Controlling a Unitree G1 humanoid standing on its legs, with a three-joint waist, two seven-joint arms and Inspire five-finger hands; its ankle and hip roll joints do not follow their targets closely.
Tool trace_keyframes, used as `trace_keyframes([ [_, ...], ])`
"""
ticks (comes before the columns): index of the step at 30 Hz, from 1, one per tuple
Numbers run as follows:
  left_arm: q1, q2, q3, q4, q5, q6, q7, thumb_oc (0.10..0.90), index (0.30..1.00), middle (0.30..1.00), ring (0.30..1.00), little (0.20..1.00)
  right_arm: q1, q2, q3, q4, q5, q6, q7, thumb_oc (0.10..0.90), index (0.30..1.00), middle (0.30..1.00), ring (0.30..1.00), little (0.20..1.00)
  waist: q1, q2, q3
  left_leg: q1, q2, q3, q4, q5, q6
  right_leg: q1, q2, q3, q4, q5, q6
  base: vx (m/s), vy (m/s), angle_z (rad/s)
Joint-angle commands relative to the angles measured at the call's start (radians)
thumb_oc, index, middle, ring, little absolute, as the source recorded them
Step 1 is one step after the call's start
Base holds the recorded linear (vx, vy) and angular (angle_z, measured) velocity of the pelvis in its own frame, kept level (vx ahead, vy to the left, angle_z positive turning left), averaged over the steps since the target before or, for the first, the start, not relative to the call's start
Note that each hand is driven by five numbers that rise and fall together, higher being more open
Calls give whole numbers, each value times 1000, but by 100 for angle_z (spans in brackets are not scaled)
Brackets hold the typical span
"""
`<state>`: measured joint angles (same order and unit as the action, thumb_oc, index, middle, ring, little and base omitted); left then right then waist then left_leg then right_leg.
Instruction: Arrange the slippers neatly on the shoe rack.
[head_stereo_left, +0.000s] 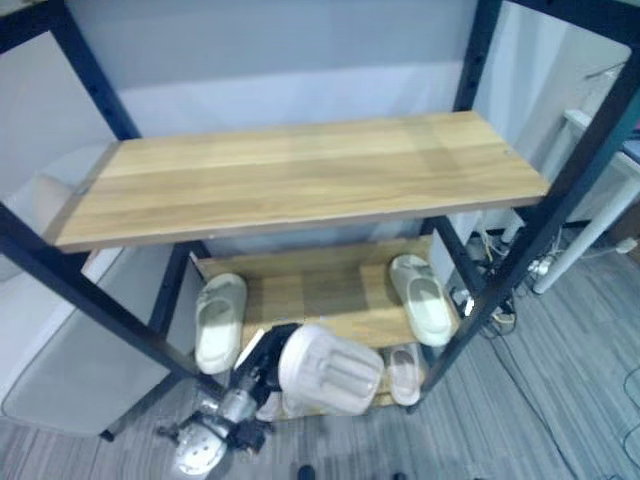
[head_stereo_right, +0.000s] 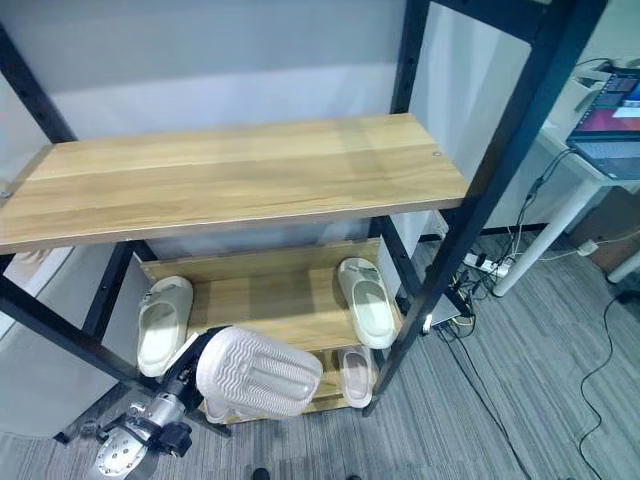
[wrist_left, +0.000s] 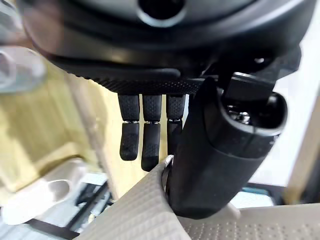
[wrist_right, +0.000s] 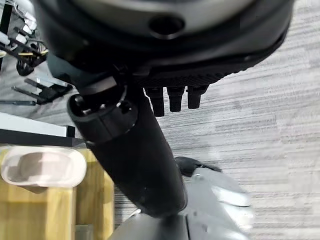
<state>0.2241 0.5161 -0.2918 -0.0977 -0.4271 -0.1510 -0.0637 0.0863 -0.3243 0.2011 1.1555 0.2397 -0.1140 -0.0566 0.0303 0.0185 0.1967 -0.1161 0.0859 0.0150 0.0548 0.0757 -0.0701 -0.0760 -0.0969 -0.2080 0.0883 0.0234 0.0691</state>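
My left hand (head_stereo_left: 262, 355) is shut on a white slipper (head_stereo_left: 328, 370), raised sole-up in front of the rack's low shelves. In the left wrist view the thumb (wrist_left: 220, 150) and fingers (wrist_left: 145, 140) pinch the slipper's edge (wrist_left: 150, 215). One white slipper (head_stereo_left: 218, 320) lies at the left of the middle shelf (head_stereo_left: 320, 290), another (head_stereo_left: 422, 298) at its right. A third slipper (head_stereo_left: 404, 372) rests on the bottom shelf. My right hand (wrist_right: 130, 145) hangs over grey carpet with relaxed fingers (wrist_right: 175, 97), holding nothing, beside a shelf end bearing a slipper (wrist_right: 42, 166).
The top wooden shelf (head_stereo_left: 300, 175) is bare. Black frame posts (head_stereo_left: 520, 250) stand at the rack's corners. A white desk leg (head_stereo_left: 580, 240), floor cables and a laptop (head_stereo_right: 610, 125) are to the right. A pale panel (head_stereo_left: 80, 370) leans at the left.
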Motion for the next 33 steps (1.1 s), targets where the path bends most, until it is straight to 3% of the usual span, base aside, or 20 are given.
trace_keyframes([
  [1, -163, 40, 55, -138, -15, -99, 19, 400, 300, 300, 300, 300, -89, -9, -2, -49, 39, -36, -14, 800, 900, 900, 900, 900, 0, -6, 114, -157, 12, 8, 201, -108, 5, -138, -37, -34, 260, -155, 18, -272, -4, 32],
  [3, -195, 31, 55, -129, -1, -110, 35, 400, 300, 300, 300, 300, -97, -19, -5, -63, 49, -39, -16, 800, 900, 900, 900, 900, -1, -5, 100, -273, 10, 0, 292, -128, 14, -244, -49, -35, 347, -187, 11, -188, 6, 21],
  [7, -250, 15, 51, -134, 34, -132, 67, 400, 300, 300, 300, 300, -115, -35, -1, -110, 63, -48, -29, 800, 900, 900, 900, 900, 0, -4, 102, -403, 28, 4, 419, -165, 22, -377, -59, -16, 478, -233, -6, -131, 28, -3],
  [11, -406, 1, 50, -171, 93, -181, 156, 400, 300, 300, 300, 300, -169, -63, 0, -245, 109, -92, -64, 800, 900, 900, 900, 900, -14, -9, 138, -626, 54, 10, 661, -252, 33, -619, -83, 14, 710, -317, -19, -124, 22, -14],
  [13, -488, -5, 42, -184, 122, -198, 201, 400, 300, 300, 300, 300, -179, -77, 1, -316, 110, -105, -78, 800, 900, 900, 900, 900, -25, -7, 130, -748, 60, -2, 770, -286, 33, -729, -99, 31, 800, -352, -26, -86, 16, -24],
  [15, -530, -4, 48, -191, 142, -206, 226, 400, 300, 300, 300, 300, -184, -88, -4, -369, 116, -115, -87, 800, 900, 900, 900, 900, -33, -6, 134, -807, 62, -5, 827, -305, 33, -788, -105, 42, 854, -368, -24, -11, 30, 5],
  [16, -611, 2, 51, -206, 167, -215, 270, 400, 300, 300, 300, 300, -196, -99, -15, -437, 135, -132, -105, 800, 900, 900, 900, 900, -49, -4, 135, -892, 70, -25, 937, -376, 32, -872, -117, 70, 957, -434, -19, 49, 52, -16],
  [21, -774, 23, 81, -218, 257, -228, 403, 400, 300, 300, 300, 300, -226, -133, -49, -644, 166, -168, -136, 800, 900, 900, 900, 900, -76, 6, 135, -1109, 79, -35, 1169, -475, 49, -1115, -130, 114, 1208, -513, -11, 16, 65, -8],
  [25, -880, 64, 106, -232, 346, -222, 538, 400, 300, 300, 300, 300, -264, -174, -67, -844, 170, -201, -162, 800, 900, 900, 900, 900, -88, 17, 156, -1309, 94, -39, 1440, -573, 75, -1340, -136, 157, 1488, -598, -2, 105, 76, -13],
  [26, -913, 87, 115, -234, 374, -220, 594, 400, 300, 300, 300, 300, -279, -196, -72, -903, 168, -207, -170, 800, 900, 900, 900, 900, -94, 21, 174, -1384, 102, -44, 1558, -617, 84, -1423, -141, 175, 1609, -640, 2, 139, 53, -45],
  [28, -917, 88, 114, -233, 376, -220, 597, 400, 300, 300, 300, 300, -280, -197, -73, -907, 168, -204, -171, 800, 900, 900, 900, 900, -94, 21, 169, -1404, 102, -46, 1581, -629, 84, -1443, -142, 180, 1632, -652, 4, 120, 30, -23],
  [30, -947, 154, 121, -239, 441, -208, 687, 400, 300, 300, 300, 300, -291, -244, -90, -1000, 170, -220, -186, 800, 900, 900, 900, 900, -99, 20, 245, -1454, 112, -64, 1776, -706, 88, -1494, -146, 226, 1831, -717, 11, 181, 41, -1],
  [33, -971, 188, 111, -232, 486, -201, 736, 400, 300, 300, 300, 300, -298, -263, -92, -1043, 174, -227, -189, 800, 900, 900, 900, 900, -104, 18, 313, -1454, 117, -81, 1877, -746, 83, -1494, -154, 254, 1934, -756, 14, 101, 39, -10],
])
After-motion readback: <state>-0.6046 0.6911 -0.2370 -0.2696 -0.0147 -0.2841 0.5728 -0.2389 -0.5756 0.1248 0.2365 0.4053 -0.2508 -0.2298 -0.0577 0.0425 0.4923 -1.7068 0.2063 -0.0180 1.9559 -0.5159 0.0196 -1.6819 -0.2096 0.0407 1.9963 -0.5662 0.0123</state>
